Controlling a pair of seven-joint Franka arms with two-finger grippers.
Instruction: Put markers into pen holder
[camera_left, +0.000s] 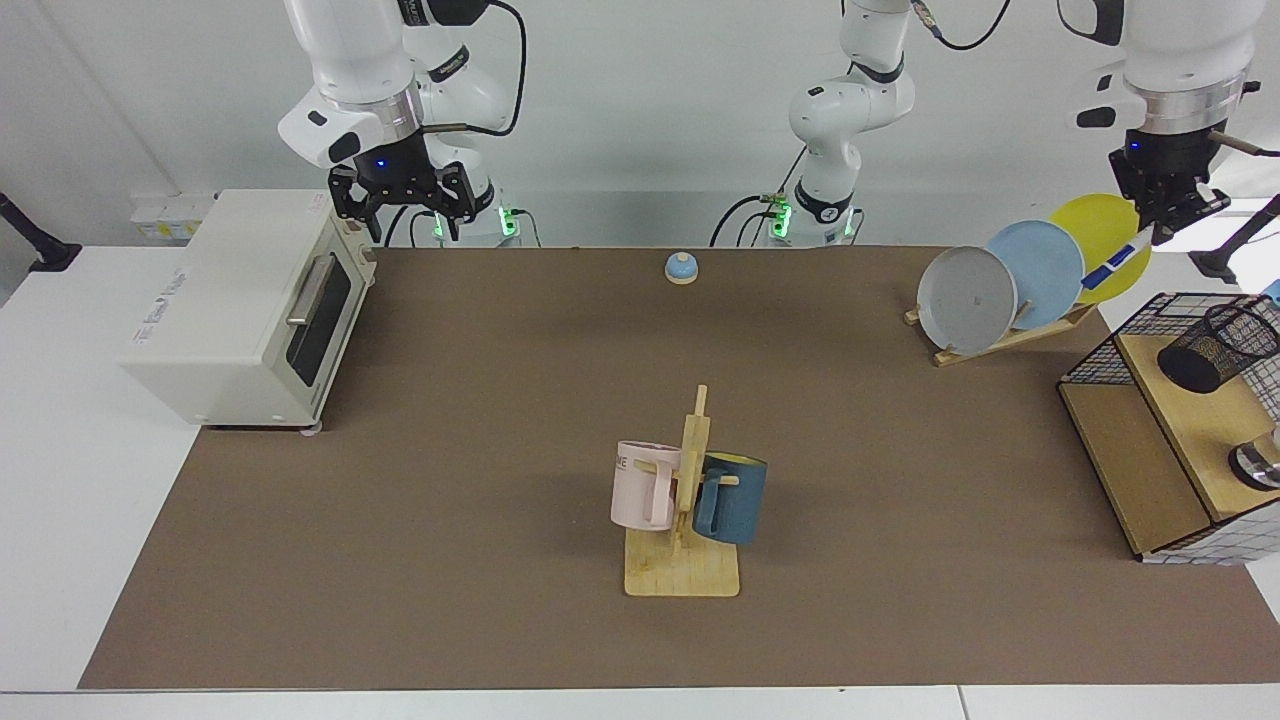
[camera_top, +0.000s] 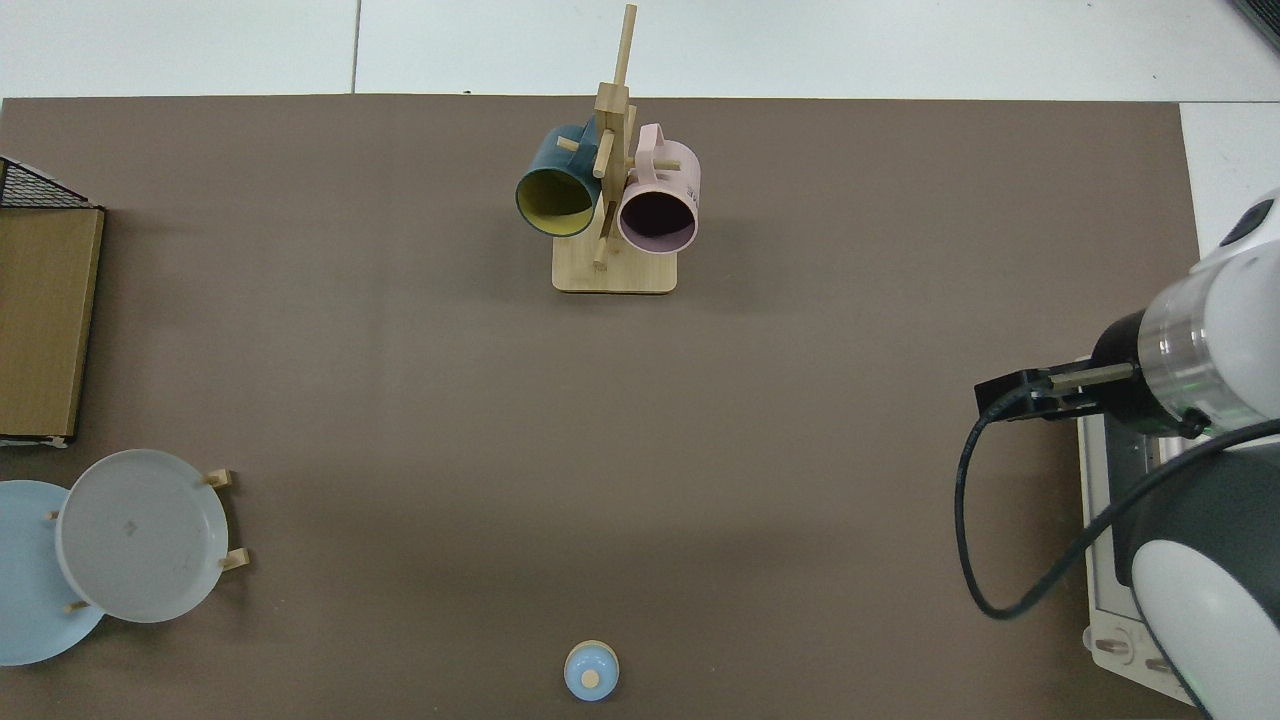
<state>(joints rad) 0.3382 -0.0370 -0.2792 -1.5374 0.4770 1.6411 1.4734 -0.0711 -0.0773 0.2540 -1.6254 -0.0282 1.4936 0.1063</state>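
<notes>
The marker (camera_left: 1112, 268), white with blue ends, hangs slanted in front of the yellow plate. My left gripper (camera_left: 1158, 228) is shut on its upper end, high at the facing view's far right. Below and to the right of it, the black mesh pen holder (camera_left: 1215, 345) stands on the wooden shelf inside the wire basket (camera_left: 1090, 365). My right gripper (camera_left: 408, 222) hangs open and empty above the toaster oven's back corner. In the top view the marker, the pen holder and the left arm are out of view; the right arm (camera_top: 1190, 360) shows at the right edge.
A plate rack holds a grey plate (camera_left: 965, 300), a blue plate (camera_left: 1045, 265) and a yellow plate (camera_left: 1105, 225). A mug tree (camera_left: 690, 500) with pink and blue mugs stands mid-table. A small bell (camera_left: 681, 267) sits at the back. A toaster oven (camera_left: 230, 310) stands at the left, a silver container (camera_left: 1258, 465) in the basket.
</notes>
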